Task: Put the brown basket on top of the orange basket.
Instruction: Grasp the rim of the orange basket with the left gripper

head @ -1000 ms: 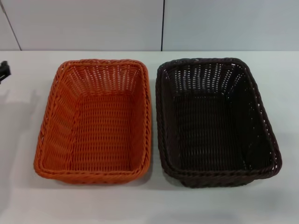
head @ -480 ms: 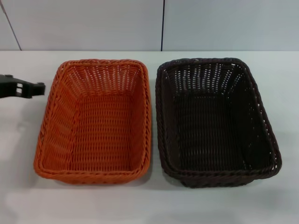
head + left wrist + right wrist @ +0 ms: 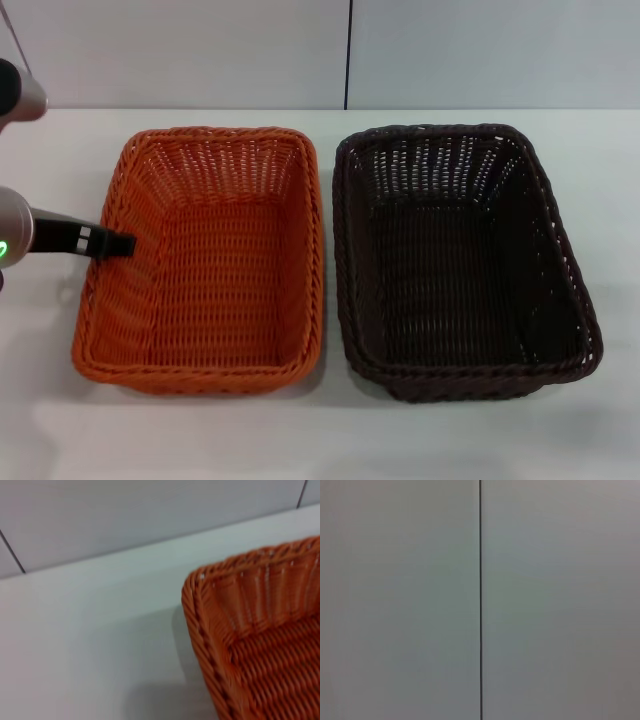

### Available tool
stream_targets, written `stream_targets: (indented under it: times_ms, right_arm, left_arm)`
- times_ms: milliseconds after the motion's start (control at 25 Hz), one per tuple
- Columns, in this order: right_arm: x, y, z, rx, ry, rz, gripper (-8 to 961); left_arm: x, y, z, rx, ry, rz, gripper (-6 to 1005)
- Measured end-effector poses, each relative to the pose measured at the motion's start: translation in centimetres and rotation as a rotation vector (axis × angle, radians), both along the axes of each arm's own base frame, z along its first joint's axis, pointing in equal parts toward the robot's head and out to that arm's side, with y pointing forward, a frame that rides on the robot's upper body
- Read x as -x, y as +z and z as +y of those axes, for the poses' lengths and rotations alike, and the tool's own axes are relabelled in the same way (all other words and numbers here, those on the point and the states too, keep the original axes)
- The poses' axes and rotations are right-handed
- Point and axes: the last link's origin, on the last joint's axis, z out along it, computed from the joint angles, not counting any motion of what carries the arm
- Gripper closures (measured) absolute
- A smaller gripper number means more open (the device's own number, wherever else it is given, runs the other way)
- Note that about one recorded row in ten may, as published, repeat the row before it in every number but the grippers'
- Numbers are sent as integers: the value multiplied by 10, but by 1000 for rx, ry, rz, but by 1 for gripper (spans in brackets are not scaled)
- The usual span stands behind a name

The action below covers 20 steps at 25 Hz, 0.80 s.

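In the head view, the orange basket is seen lying on the white table, on the robot's left, with the brown basket just beside it on the right; their long rims run side by side, very close, but do not touch. Both baskets are set flat, open side up. The left gripper is seen entering from the left edge, its dark tip reaching over the orange basket's left rim and lying above the inner sloped wall; whether it touches the weave cannot be told, but its claw is apart. The brown basket is placed well apart from this gripper, with the whole orange basket between them. In the left wrist view, one corner of the orange basket is shown, with its braided rim and part of the woven floor, on the table before a grey panelled wall. In the right wrist view, only a grey wall panel with one dark vertical seam is shown; the right gripper is not seen.
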Motion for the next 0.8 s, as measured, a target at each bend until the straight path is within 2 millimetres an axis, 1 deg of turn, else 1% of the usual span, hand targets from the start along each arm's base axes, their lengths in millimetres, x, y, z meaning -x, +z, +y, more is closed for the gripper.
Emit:
stream_targets:
  times_ms: [40,120,200,280,600,800]
  right_arm:
    - [0,0,0,0,0,0,243]
    - [0,0,0,0,1,0,243]
    - [1,0,1,0,2,0,243]
    - [1,0,1,0,3,0,243]
    - [0,0,1,0,2,-1,242]
    - [-1,0,0,1,-2,-1,243]
  left_arm:
    - [0,0,0,0,0,0,273]
    - [5,-6,2,25,24,2,275]
    - [5,-6,2,25,24,2,278]
    - [10,-14,5,50,51,3,280]
    - [9,-16,10,61,51,4,289]
    - [9,-15,11,62,44,13,427]
